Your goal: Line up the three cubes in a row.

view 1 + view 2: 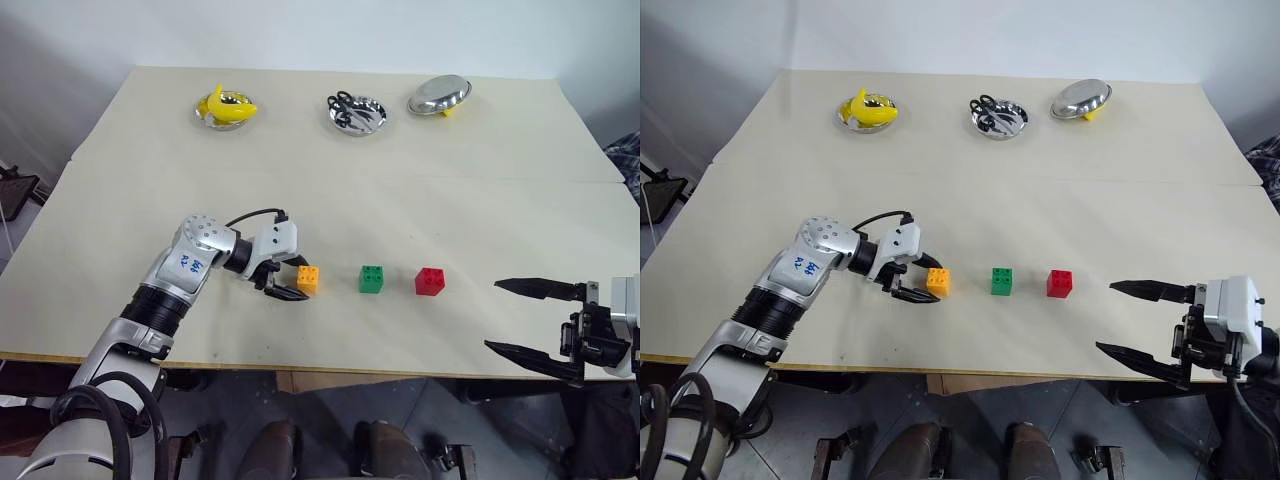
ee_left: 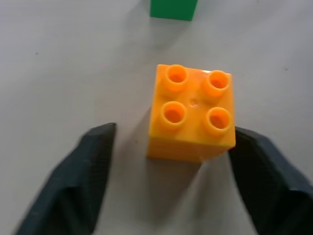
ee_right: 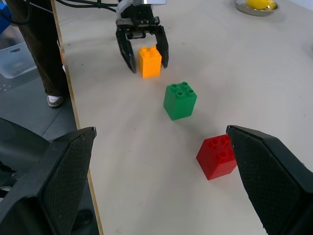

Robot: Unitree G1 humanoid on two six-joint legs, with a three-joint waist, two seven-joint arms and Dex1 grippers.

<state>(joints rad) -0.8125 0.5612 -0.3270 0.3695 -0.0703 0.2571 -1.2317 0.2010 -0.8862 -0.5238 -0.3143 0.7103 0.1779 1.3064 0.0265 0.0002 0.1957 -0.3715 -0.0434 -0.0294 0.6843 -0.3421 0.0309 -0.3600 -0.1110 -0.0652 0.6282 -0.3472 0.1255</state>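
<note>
Three studded cubes stand in a row near the table's front edge: orange-yellow cube (image 1: 308, 279), green cube (image 1: 371, 279), red cube (image 1: 430, 281). My left gripper (image 1: 298, 280) is open, with its two black fingers on either side of the orange-yellow cube (image 2: 190, 115). In the left wrist view one finger (image 2: 83, 171) stands clear of the cube and the other finger (image 2: 269, 181) is right at its side. The cube rests on the table. My right gripper (image 1: 492, 315) is open and empty at the front right, well to the right of the red cube (image 3: 217, 156).
At the back of the beige table (image 1: 330, 200) stand a steel bowl with a yellow banana (image 1: 225, 108), a steel bowl with black scissors (image 1: 357, 113) and a tilted steel bowl (image 1: 439, 95). The table's front edge (image 1: 330, 367) runs just before the cubes.
</note>
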